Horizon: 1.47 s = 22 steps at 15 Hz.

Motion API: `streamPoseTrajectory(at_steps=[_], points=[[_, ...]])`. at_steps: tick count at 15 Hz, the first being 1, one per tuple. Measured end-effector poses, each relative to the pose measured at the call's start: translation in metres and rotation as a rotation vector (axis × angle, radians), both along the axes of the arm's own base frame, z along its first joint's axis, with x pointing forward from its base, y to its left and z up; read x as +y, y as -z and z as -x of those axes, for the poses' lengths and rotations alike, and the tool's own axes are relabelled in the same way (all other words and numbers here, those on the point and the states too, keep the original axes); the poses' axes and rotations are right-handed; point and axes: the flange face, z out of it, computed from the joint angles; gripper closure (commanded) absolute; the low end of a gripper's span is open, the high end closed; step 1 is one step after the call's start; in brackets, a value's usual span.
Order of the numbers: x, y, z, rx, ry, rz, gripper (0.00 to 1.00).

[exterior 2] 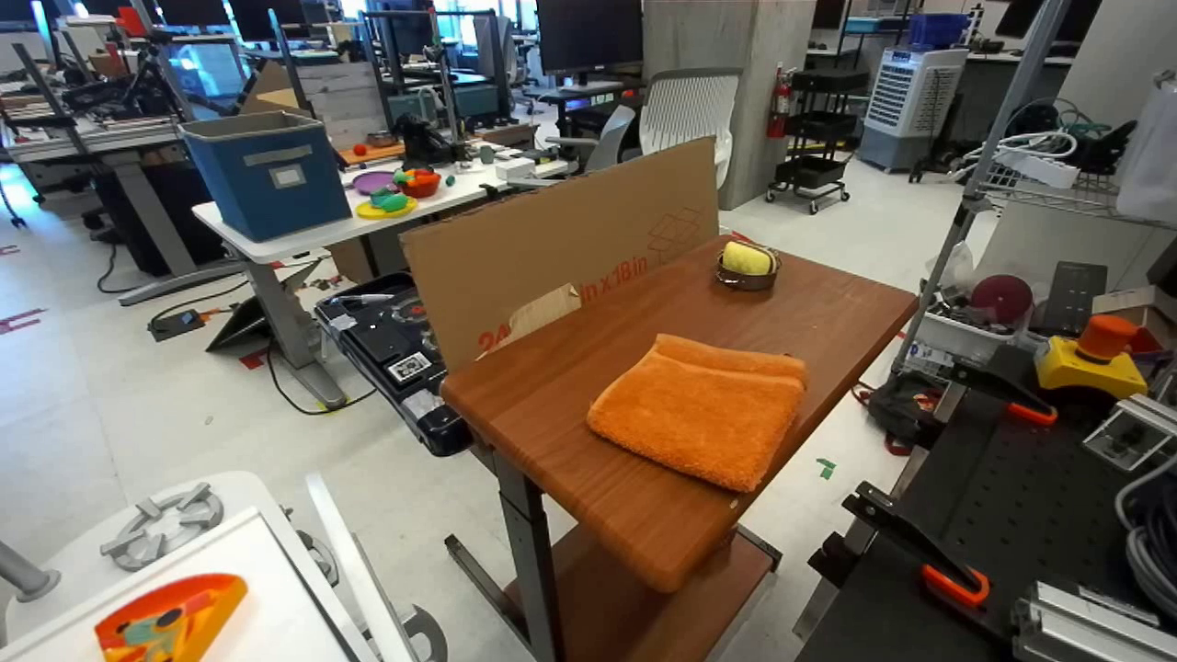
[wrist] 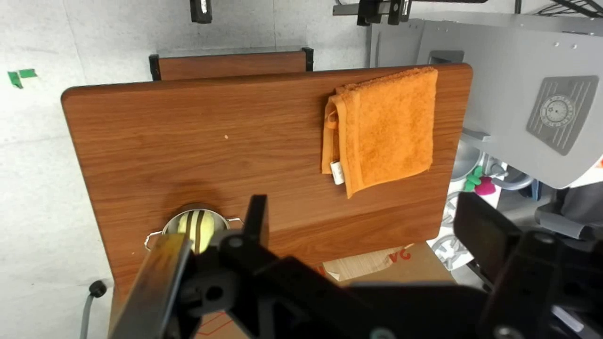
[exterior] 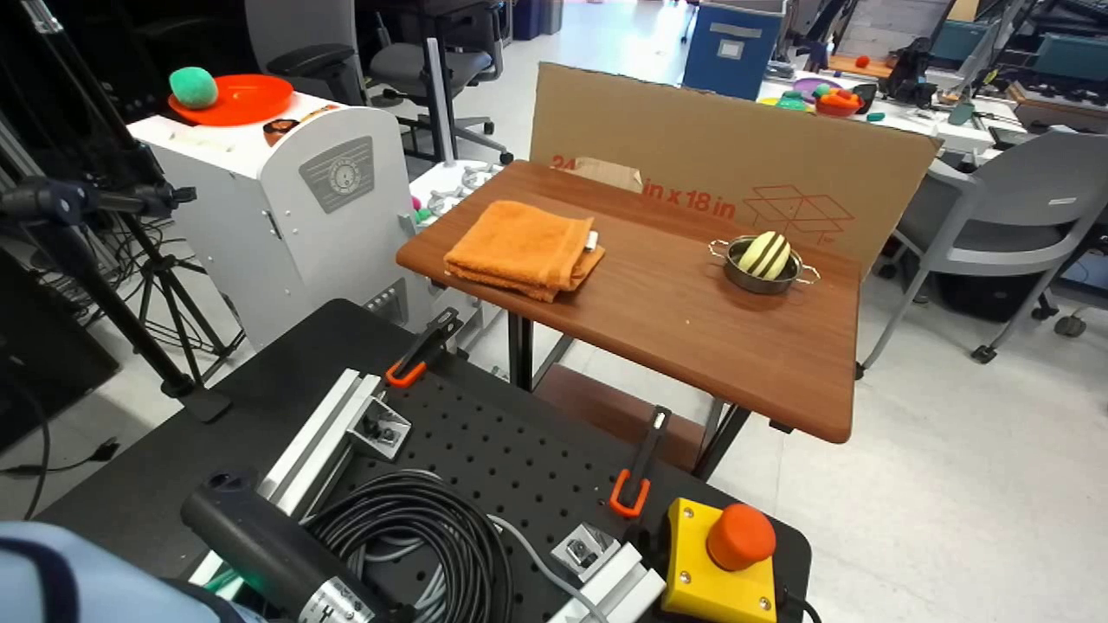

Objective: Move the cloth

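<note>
Brown table (exterior: 658, 333): I've the folded orange cloth (exterior: 524, 247) well apart from the pot (exterior: 750, 282), which holds what looks like a striped ball (exterior: 765, 254), my pincer (wrist: 366, 216) spread wide

In the wrist view, the cloth (wrist: 391, 132) lies on the tabletop (wrist: 273, 141) beyond the hand (wrist: 365, 209); at the hand's left, partly hidden, the pot (wrist: 221, 220) holds the ball (wrist: 199, 228); cardboard (wrist: 414, 268) shows behind the hand.

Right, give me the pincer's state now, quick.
Pincer: open, holding nothing; the orange cloth lies on the table.
</note>
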Motion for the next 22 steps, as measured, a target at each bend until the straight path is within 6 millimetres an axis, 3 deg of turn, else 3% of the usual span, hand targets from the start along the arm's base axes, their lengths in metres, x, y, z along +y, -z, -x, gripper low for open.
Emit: streamPoseTrajectory(at_steps=[4,13,17,22], points=[[0.033,0.036,-0.013,0.039,-0.02,0.036,0.0],[0.167,0.155,-0.048,0.109,-0.121,0.118,0.0],[0.197,0.207,-0.05,0.139,-0.147,0.142,0.0],[0.211,0.265,-0.057,0.173,-0.161,0.195,0.0]])
